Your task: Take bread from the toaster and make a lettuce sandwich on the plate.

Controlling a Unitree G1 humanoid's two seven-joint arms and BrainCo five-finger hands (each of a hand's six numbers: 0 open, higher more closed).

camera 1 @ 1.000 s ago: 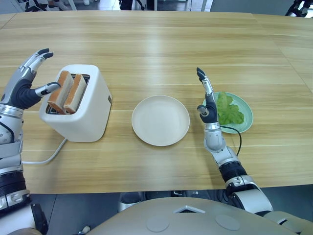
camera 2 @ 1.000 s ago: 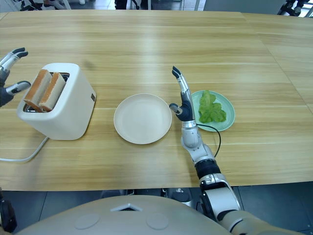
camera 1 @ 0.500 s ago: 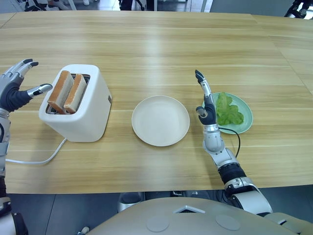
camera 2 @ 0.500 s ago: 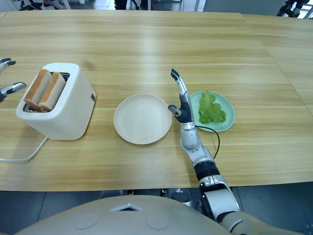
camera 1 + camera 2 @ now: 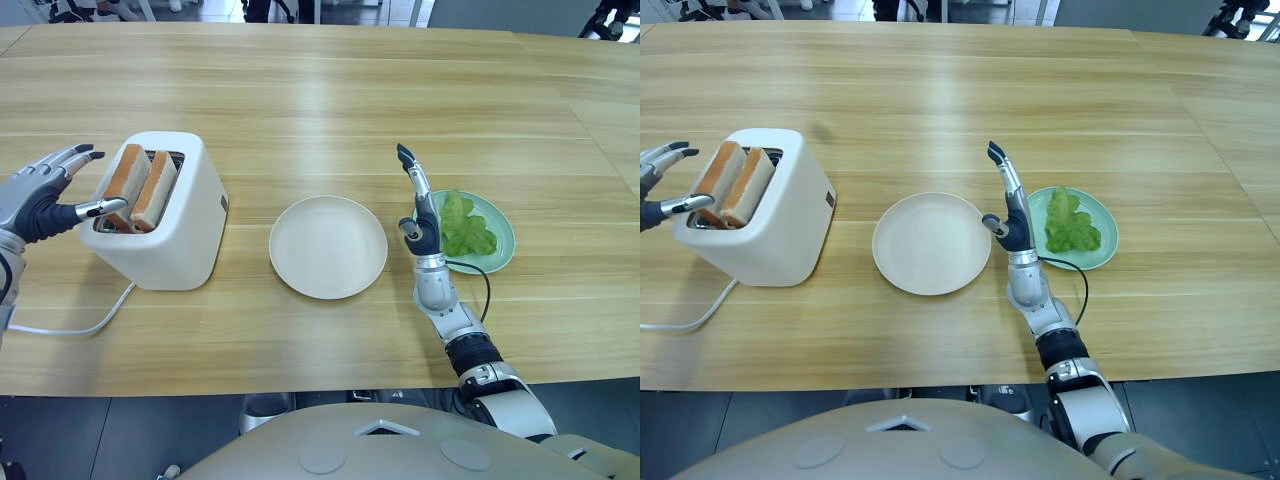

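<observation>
A white toaster [image 5: 170, 225] stands at the left of the wooden table with two bread slices [image 5: 140, 186] sticking up from its slots. My left hand [image 5: 45, 195] is open just left of the toaster, fingers spread, thumb tip close to the nearer slice. An empty cream plate [image 5: 328, 245] lies in the middle. To its right, lettuce [image 5: 465, 228] rests on a small green dish [image 5: 503, 238]. My right hand [image 5: 420, 200] stands upright and open between the plate and the green dish, holding nothing.
The toaster's white cord [image 5: 75, 327] trails off to the left near the front edge. A thin black cable [image 5: 485, 285] loops by my right forearm. Bare table stretches behind everything.
My left hand drew back leftward from the toaster, then dropped lower and came back beside it, thumb near the bread. The right hand has barely moved.
</observation>
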